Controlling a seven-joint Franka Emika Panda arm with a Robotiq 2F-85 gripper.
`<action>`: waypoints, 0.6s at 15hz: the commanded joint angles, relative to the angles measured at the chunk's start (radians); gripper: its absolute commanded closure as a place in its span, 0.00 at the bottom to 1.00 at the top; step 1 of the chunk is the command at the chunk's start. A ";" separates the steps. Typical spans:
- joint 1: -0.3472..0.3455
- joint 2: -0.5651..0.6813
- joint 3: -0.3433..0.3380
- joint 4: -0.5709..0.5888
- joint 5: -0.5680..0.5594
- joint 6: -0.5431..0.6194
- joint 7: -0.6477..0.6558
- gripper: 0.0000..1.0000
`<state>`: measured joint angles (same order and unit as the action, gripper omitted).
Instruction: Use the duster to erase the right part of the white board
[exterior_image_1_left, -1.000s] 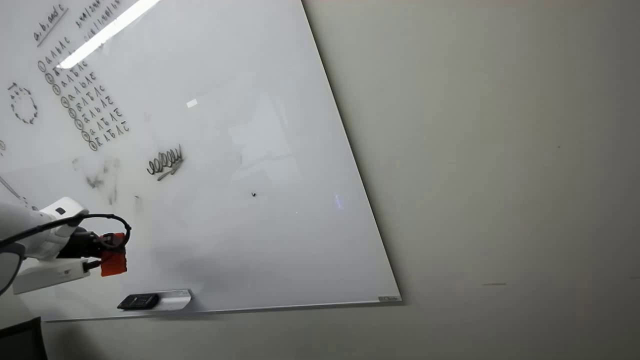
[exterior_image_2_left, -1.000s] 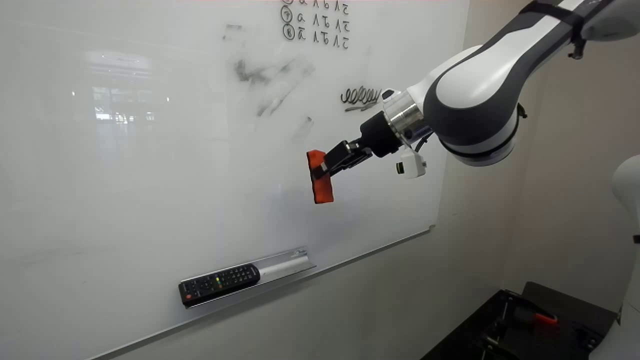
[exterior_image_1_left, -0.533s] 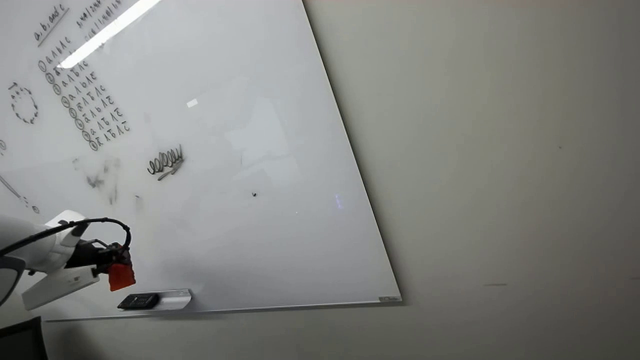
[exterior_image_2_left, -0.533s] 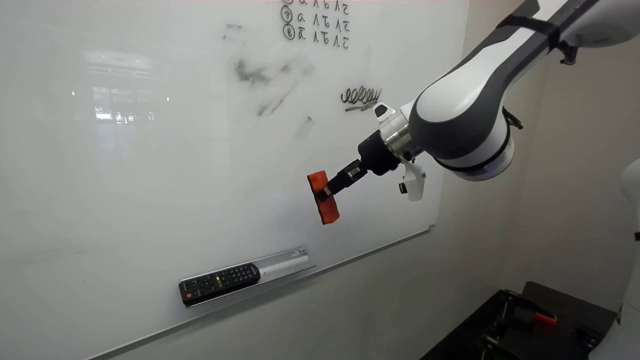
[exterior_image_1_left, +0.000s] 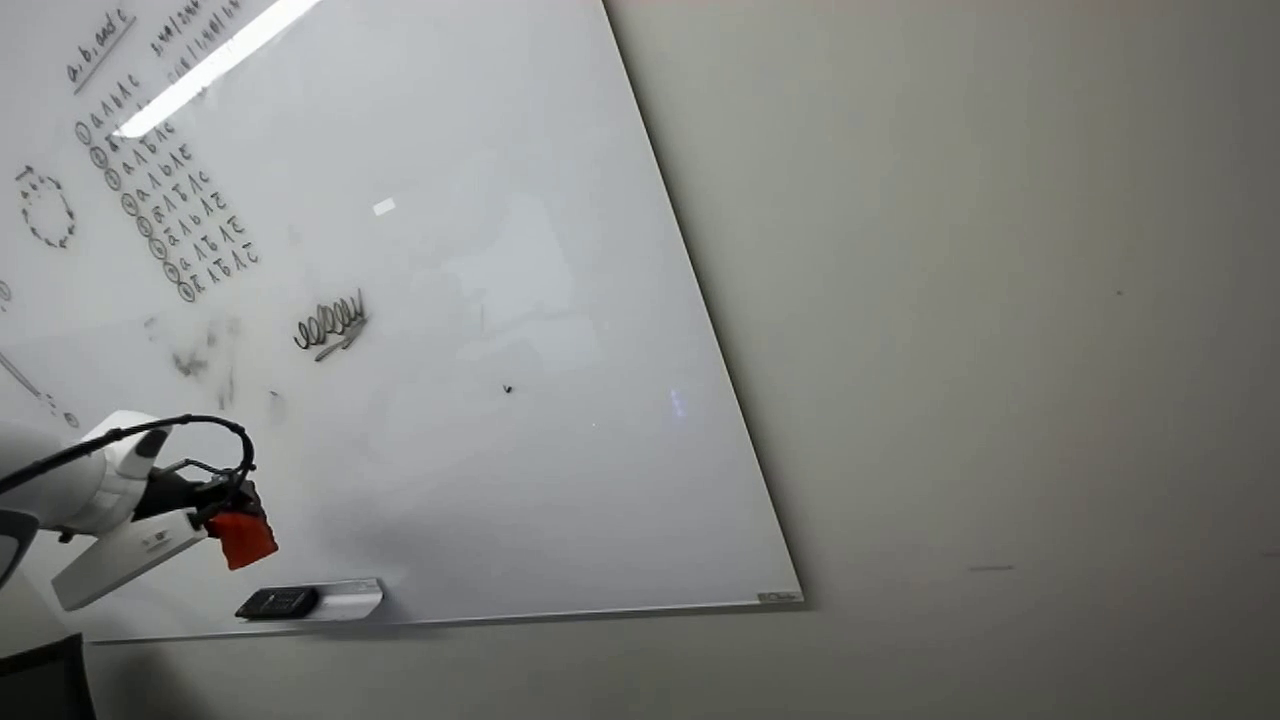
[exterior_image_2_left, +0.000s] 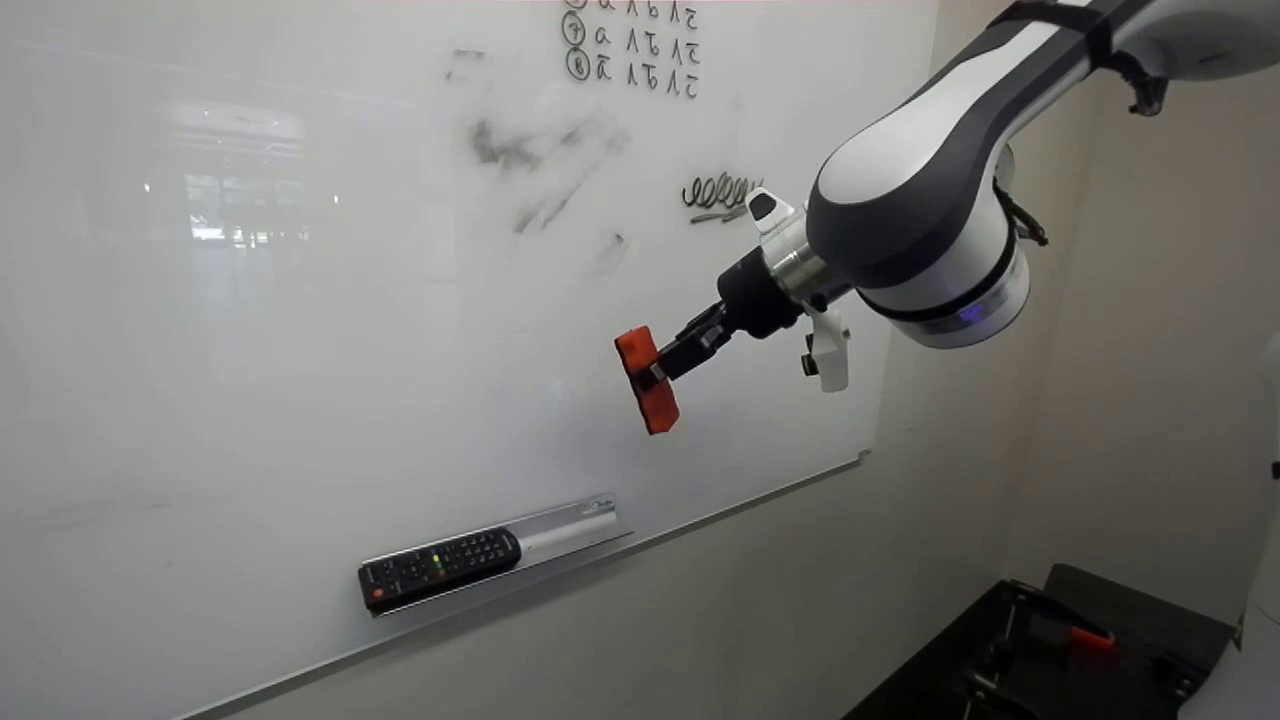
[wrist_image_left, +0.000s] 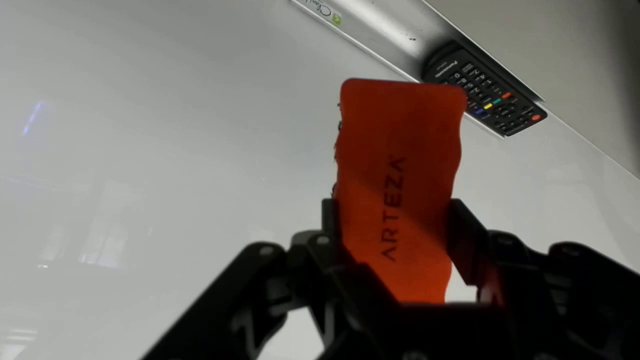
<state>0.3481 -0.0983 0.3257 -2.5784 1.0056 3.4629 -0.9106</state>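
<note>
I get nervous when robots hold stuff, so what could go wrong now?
The gripper pinches the eraser by its sides, so pressing on the board might twist it loose. Swinging low, it could knock the remote off the little shelf. Rubbing the scribble may leave grey smudges like those near it.

- You have an office or lab here; cannot tell which.
- Your evidence: white board (exterior_image_1_left: 480, 500), handwritten logic list (exterior_image_2_left: 648, 77).
- Remote (exterior_image_2_left: 440, 568) on its tray (exterior_image_2_left: 570, 535); robot arm (exterior_image_2_left: 890, 190).

Plain grey-beige walls (exterior_image_2_left: 1150, 300) meet in a corner behind a dark table (exterior_image_2_left: 935, 670).
</note>
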 joint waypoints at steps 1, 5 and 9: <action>-0.087 -0.027 0.045 -0.004 0.023 0.000 -0.091 0.72; -0.346 -0.124 0.252 -0.024 0.016 0.001 -0.258 0.72; -0.622 -0.300 0.573 -0.078 -0.022 0.001 -0.183 0.72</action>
<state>-0.1223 -0.2400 0.7051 -2.5917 1.0015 3.4636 -1.1504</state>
